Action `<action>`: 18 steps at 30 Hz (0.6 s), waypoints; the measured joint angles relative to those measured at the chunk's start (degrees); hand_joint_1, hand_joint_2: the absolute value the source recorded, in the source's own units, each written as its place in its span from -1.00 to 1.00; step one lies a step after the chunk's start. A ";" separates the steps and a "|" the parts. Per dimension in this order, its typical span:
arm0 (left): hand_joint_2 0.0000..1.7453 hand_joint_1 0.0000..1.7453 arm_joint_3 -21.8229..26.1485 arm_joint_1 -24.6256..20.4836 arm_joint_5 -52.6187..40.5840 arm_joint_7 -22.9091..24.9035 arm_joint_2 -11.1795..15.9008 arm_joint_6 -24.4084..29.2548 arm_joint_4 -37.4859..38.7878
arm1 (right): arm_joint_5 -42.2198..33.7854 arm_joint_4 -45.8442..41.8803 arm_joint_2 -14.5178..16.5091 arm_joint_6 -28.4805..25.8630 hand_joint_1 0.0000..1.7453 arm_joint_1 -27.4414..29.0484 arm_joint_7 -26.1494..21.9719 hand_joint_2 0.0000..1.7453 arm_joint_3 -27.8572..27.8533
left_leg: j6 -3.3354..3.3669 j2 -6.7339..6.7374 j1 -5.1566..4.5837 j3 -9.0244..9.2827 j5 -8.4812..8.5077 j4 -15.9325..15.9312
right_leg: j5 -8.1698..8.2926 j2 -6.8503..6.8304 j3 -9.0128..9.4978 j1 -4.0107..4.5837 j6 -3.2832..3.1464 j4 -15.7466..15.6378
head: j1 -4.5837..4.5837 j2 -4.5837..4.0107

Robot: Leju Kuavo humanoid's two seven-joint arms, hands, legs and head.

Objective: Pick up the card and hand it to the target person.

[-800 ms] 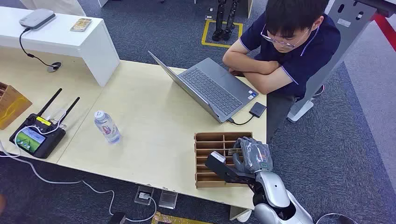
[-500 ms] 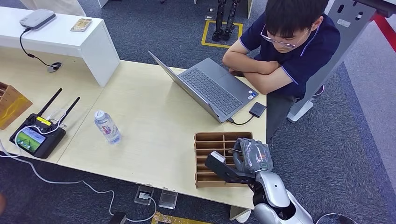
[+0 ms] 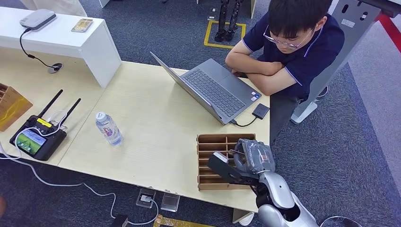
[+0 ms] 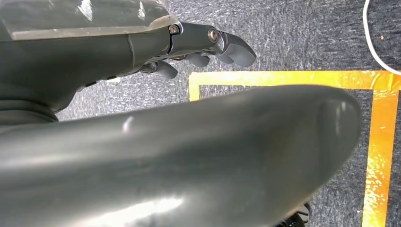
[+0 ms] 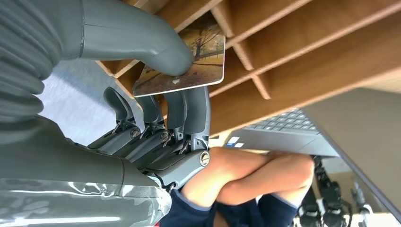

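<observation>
On the near right of the desk: wooden slotted rack (image 3: 215,142) sits by the desk's near edge, with the right hand (image 3: 253,156) over its right side.
Right hand: thumb (image 5: 142,40) on top and fingers (image 5: 189,109) underneath, pinching the card (image 5: 198,56) between them.
Card: picture-printed one, held at the rack's compartments; can't tell from these shots whether it's touching the wood or not.
Left hand: hanging low over grey carpet with yellow floor tape (image 4: 283,78); left hand (image 4: 203,45) has its fingers a bit curled and apart, nothing in them.
Person: sitting at the far right end of the desk (image 3: 151,127), person (image 3: 293,47) has arms folded on the desk edge, just right of the open laptop (image 3: 213,90).
Left part of the desk: water bottle (image 3: 108,128) stands upright near the middle, and a controller with a screen and two antennas (image 3: 40,135) lies further left near the edge.
Far left: white shelf (image 3: 71,42) stands on the desk.
</observation>
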 joint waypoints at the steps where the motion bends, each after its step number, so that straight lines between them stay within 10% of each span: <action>1: -1.00 -1.00 0.13 0.00 0.13 0.03 -0.01 0.05 0.01 | -1.30 -2.09 -0.67 -0.30 0.66 -0.72 -0.01 1.00 -0.35 | 0.01 0.01 -0.01 -0.01 0.00 0.01 | 0.00 0.01 -0.01 -0.01 0.00 0.01 | 0.00 0.00; 10: -1.00 -1.00 0.98 0.06 0.85 0.11 -0.58 0.99 0.01 | 0.10 -9.29 -1.97 -10.08 0.66 -2.58 -2.43 1.00 -4.23 | 0.01 -0.11 0.00 -0.01 0.00 0.03 | -0.02 -0.11 0.01 0.00 0.01 0.01 | 0.00 0.00; 18: -1.00 -1.00 0.45 0.05 0.34 -0.37 -0.85 0.90 0.07 | 12.65 2.87 2.29 -16.13 0.66 -3.36 -6.23 1.00 -2.37 | 0.01 0.01 0.02 0.20 0.07 -0.17 | 0.08 0.02 0.18 0.02 -0.01 -0.19 | 0.00 0.00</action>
